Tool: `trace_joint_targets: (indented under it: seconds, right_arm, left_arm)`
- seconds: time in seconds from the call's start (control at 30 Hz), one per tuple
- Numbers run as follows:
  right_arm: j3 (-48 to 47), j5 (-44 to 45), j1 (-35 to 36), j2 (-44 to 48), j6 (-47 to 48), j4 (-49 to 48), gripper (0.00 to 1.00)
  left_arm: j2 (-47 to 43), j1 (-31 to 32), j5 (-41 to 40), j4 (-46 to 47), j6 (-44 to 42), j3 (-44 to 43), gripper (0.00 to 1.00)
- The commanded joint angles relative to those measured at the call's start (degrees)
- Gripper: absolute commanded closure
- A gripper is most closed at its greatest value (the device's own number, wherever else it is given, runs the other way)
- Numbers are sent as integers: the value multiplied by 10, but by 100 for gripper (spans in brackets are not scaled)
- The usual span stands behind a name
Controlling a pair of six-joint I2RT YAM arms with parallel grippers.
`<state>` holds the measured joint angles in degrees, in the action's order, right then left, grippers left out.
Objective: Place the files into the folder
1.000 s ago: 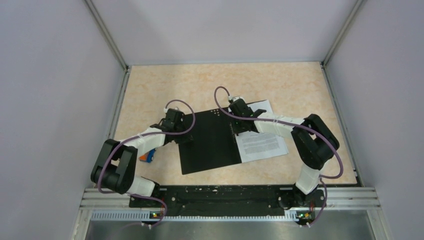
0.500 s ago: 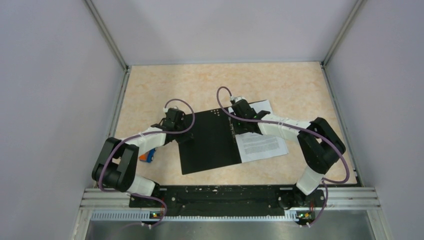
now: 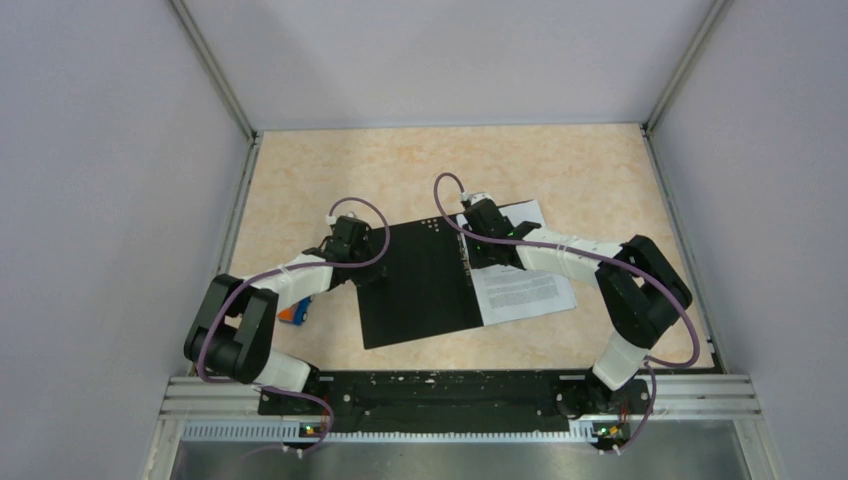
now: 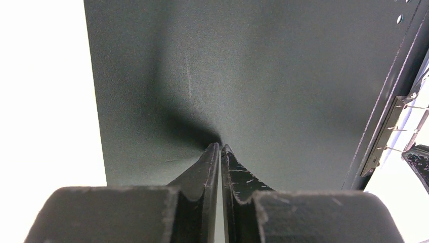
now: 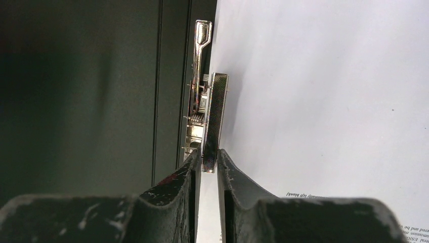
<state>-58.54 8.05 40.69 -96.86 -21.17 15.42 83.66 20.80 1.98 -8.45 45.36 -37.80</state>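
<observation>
The folder lies open on the table with its black inside up. The files, white printed sheets, lie on its right half. My left gripper is shut and empty, its tips resting on the left black cover. My right gripper is shut on the raised black-faced plate of the metal spine clip, at the left edge of the files. The clip also shows at the right edge of the left wrist view. The teal outer covers are hidden underneath.
A small orange-and-blue object lies on the table left of the folder, beside my left arm. Grey walls enclose the tabletop on three sides. A black rail runs along the near edge.
My right arm's elbow has swung out to the right and its gripper has shifted slightly along the spine clip. My left gripper has barely moved.
</observation>
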Motion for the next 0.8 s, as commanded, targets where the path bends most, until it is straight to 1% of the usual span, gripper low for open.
trace_joint_targets:
  seconds: [0.0, 0.1, 0.3, 0.77]
  right_arm:
    - [-6, 3, -1, 13, -3, -16, 84]
    - [1, 2, -2, 19, -4, -14, 86]
    - [17, -5, -2, 28, -7, -13, 89]
    - [51, -24, -2, 36, -18, -28, 90]
  left_arm:
    - [16, 0, -34, 2, 0, 1, 89]
    - [18, 0, -35, 3, 3, 2, 90]
    - [21, 0, -36, 7, 6, 1, 93]
    - [30, 0, -37, 9, 11, -3, 96]
